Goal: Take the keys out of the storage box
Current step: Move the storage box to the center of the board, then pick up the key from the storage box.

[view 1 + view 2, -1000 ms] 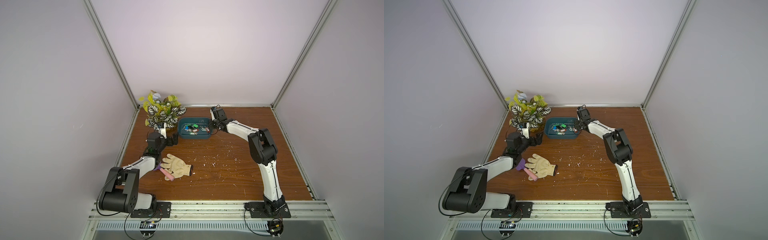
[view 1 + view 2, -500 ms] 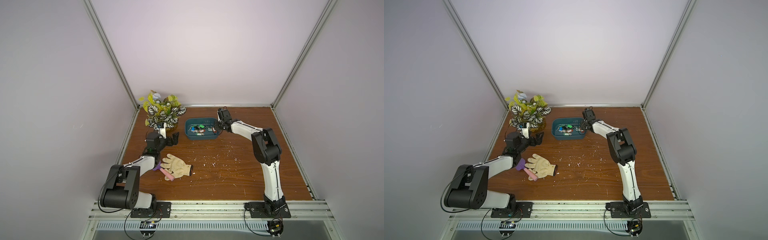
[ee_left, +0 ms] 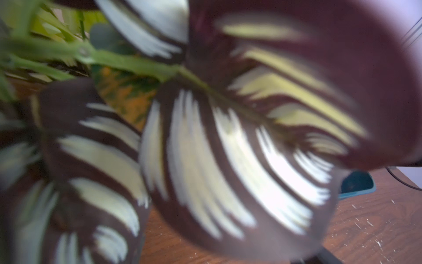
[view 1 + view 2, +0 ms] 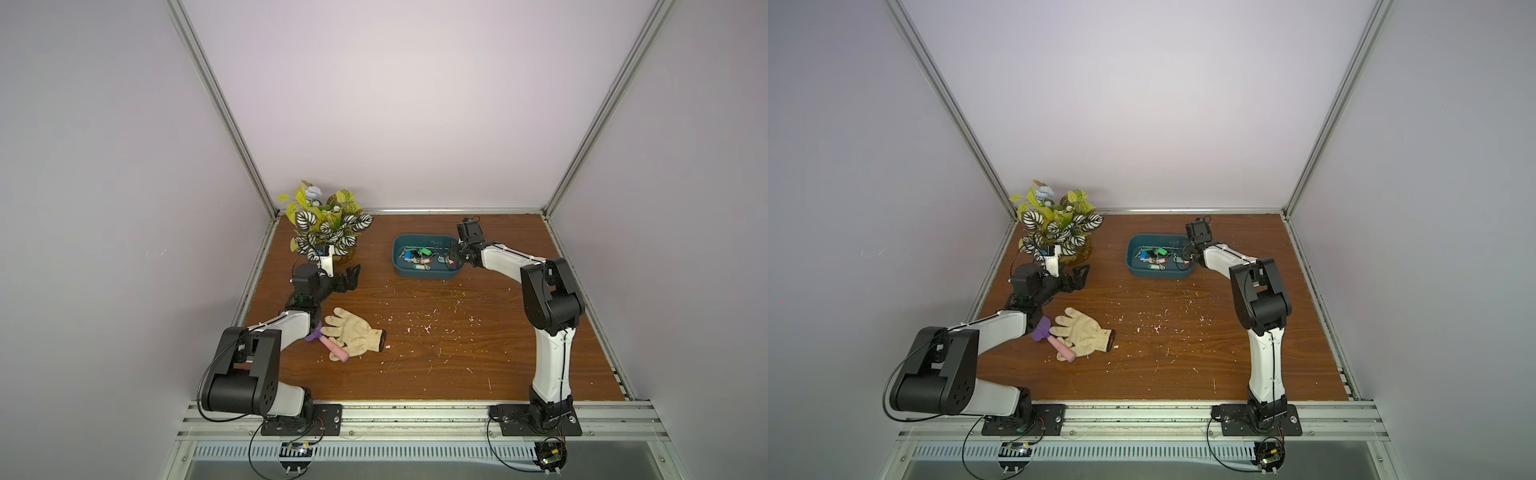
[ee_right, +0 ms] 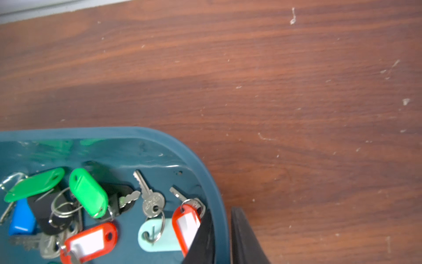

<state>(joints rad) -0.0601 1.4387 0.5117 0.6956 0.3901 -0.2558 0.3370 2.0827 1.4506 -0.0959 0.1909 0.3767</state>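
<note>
Robot test cell in a lab. Bare pale walls (image 4: 395,104), aluminium corner posts (image 4: 224,112), a wooden tabletop (image 4: 415,374). Left arm (image 4: 286,328) and right arm (image 4: 548,365) bolted to a slotted metal rail (image 4: 415,415) along the front edge. Unrelated props: potted plant (image 4: 324,224), glove (image 4: 353,332), pink-and-purple tool (image 4: 419,273).

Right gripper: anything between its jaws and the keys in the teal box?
Only the box wall. The right gripper straddles the rim of the dark teal plastic storage box, with one jaw inside, right beside a red plastic key tag, and one outside. Nothing covers the small metal keys with coloured plastic tags.
</note>
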